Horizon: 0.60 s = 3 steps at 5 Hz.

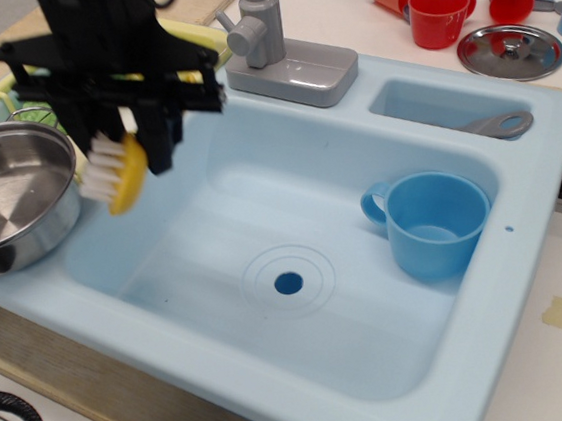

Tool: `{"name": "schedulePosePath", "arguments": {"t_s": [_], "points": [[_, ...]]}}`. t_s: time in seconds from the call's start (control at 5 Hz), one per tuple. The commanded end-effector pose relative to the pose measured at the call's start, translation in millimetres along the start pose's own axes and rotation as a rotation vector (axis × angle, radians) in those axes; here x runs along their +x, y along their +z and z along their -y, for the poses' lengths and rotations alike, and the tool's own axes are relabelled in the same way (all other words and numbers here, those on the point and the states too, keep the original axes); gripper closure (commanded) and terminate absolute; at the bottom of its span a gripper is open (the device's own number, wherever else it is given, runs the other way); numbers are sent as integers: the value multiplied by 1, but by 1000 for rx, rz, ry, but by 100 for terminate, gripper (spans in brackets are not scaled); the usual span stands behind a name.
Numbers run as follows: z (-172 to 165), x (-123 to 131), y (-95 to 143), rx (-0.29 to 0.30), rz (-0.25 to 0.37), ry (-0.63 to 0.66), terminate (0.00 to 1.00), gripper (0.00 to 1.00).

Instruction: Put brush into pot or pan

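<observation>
No readable writing or labels anywhere. Hand (126, 151) at upper left, pinching the brush (116, 173), bristles facing left, held in the air just right of the pot (10, 199). Pot at left edge holds nothing. Blue cup (433, 221) stands in the sink (300, 299), contents not discernible.

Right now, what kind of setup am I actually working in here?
It looks like a toy kitchen play set on a tabletop: a light-blue plastic sink with a grey faucet, plus a steel pot and a blue cup. The gripper holds a brush.
</observation>
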<state>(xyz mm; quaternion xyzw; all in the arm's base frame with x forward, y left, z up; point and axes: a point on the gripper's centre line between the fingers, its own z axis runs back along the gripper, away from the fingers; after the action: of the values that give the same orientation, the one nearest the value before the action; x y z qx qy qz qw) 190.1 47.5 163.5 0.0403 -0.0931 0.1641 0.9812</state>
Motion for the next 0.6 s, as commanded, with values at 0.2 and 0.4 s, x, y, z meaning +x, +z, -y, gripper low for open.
{"name": "schedulePosePath", "arguments": {"t_s": [0.2,0.4], "points": [[-48,4,35,34,108,63,0,100],[-70,5,32,10,107,76,0,100]]}}
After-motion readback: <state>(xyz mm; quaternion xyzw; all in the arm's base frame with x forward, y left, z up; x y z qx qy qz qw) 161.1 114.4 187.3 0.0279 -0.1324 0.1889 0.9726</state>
